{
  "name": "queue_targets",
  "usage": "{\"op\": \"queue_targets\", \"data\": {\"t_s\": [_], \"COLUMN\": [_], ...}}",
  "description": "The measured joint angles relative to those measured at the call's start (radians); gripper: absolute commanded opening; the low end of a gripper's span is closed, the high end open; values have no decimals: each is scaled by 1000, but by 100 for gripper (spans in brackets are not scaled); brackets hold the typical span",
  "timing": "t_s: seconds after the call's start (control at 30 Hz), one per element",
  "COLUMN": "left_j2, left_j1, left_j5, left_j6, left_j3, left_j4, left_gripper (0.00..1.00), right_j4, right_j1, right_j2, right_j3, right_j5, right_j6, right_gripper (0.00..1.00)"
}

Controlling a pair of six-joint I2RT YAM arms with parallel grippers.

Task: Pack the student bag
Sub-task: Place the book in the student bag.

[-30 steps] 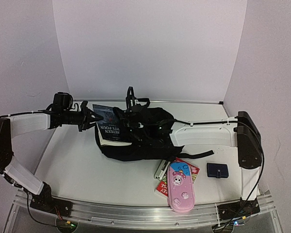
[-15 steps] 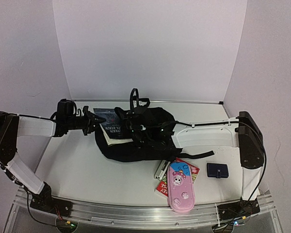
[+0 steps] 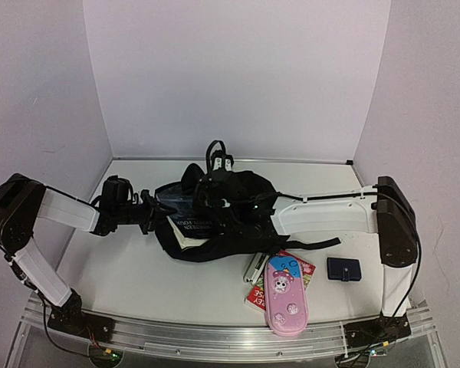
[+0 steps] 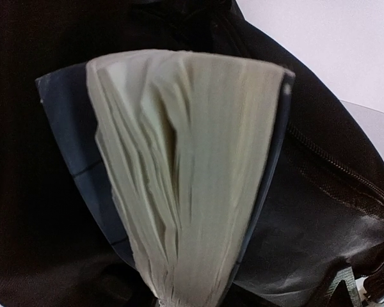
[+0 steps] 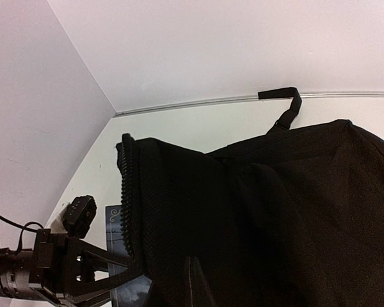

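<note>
Left gripper: jaws nearly closed, clamped on the left end of a thick paperback book with a dark blue cover and cream page edges. In the left wrist view the pages fan away from the gripper, and black fabric surrounds them.

Right gripper: fully closed, pinching the upper fabric of the student bag, a large soft black fabric backpack, and holding its zipped rim raised.

The student bag lies mid-worktop, immediately right of the left gripper. Its mouth faces left, and the book's right part is inside it.

Near right of the bag lie a pink pencil case and a small dark-blue pouch, set apart from each other.
</note>
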Motion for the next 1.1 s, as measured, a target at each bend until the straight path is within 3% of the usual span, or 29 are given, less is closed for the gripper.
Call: {"op": "queue_targets", "data": {"t_s": [0.23,0.53,0.73,0.83,1.0,1.1], "left_j2": [116,313,371,367,302,234], "left_j1": [-22,-90,-103,-107,-108,-112], "left_j5": [38,67,53,10,-77,-114], "left_j6": [7,136,267,343,448,476], "left_j3": [53,299,409,434,433,419], "left_j4": [106,47,-106,-200,-367,-421], "left_gripper": [0,3,45,62,74,74], "right_j4": [7,25,24,31,31,32], "right_j1": [0,0,0,0,0,0], "right_j2": [0,0,0,0,0,0], "right_j3": [0,-1,-1,-8,-26,-27], "right_j5": [-32,-66,-70,-68,-55,-50], "right_j6": [0,1,0,-1,-4,-7], "right_gripper": [0,0,0,0,0,0]}}
